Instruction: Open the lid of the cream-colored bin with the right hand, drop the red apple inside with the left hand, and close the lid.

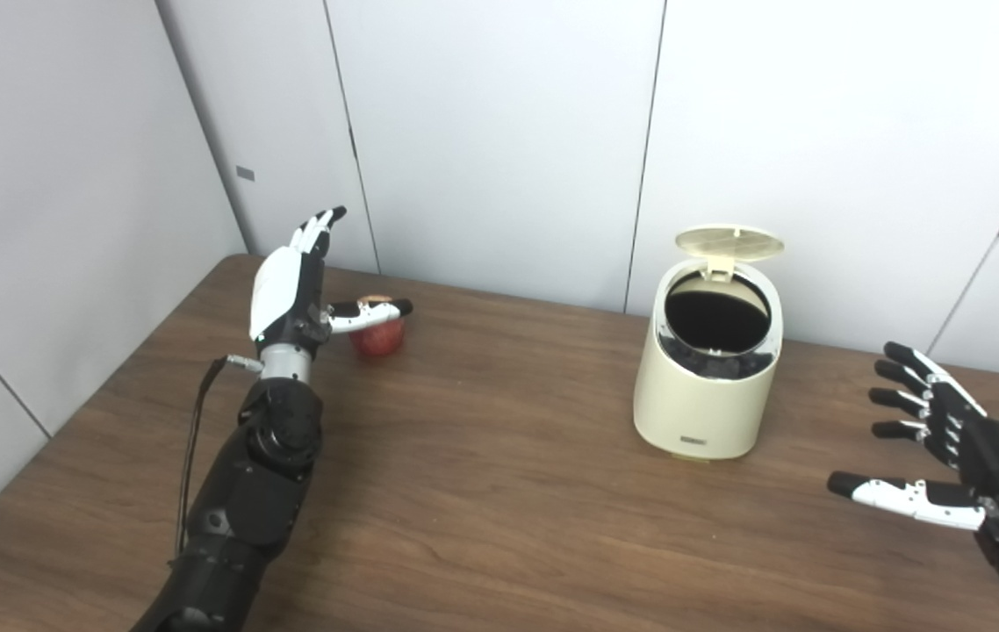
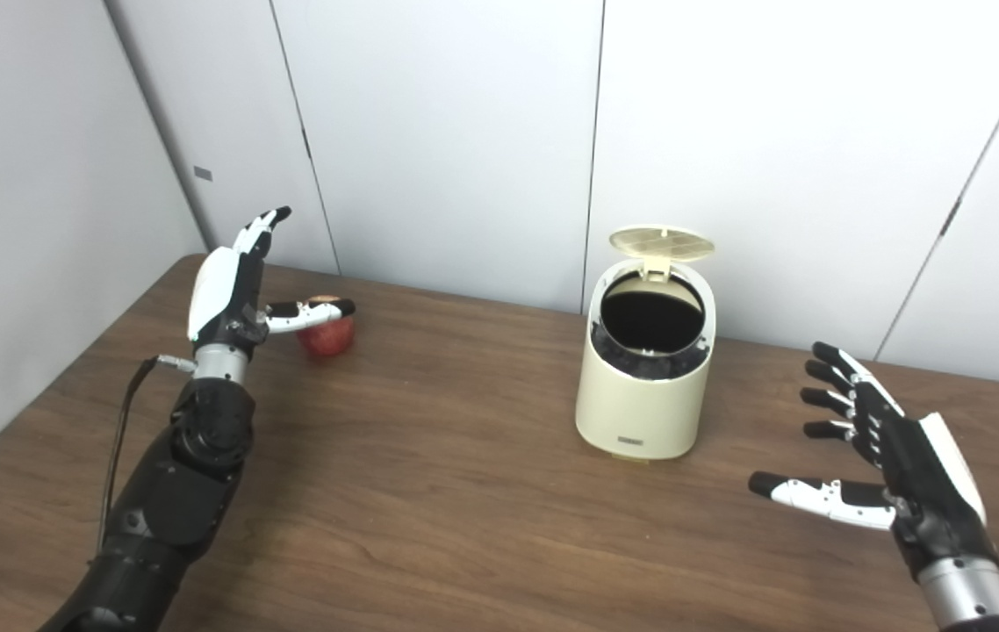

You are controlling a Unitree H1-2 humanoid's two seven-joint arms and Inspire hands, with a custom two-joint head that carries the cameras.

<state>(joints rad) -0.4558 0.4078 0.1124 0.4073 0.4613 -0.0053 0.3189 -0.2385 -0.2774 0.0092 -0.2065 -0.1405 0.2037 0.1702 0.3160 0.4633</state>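
The cream-colored bin [image 1: 708,386] stands on the brown table [image 1: 482,491], right of centre, with its round lid [image 1: 729,243] flipped up at the back and its dark mouth showing. A red apple [image 1: 377,338] rests on the table at the far left. My left hand [image 1: 298,285] is open just left of the apple, fingers pointing up, thumb stretched across the apple's top. Whether the thumb touches the apple is unclear. My right hand [image 1: 947,439] hovers open to the right of the bin, fingers spread, holding nothing.
White wall panels [image 1: 499,132] close off the table's back and left sides. A black cable [image 1: 192,439] runs along my left forearm. Bare wood lies between the apple and the bin and across the table's front.
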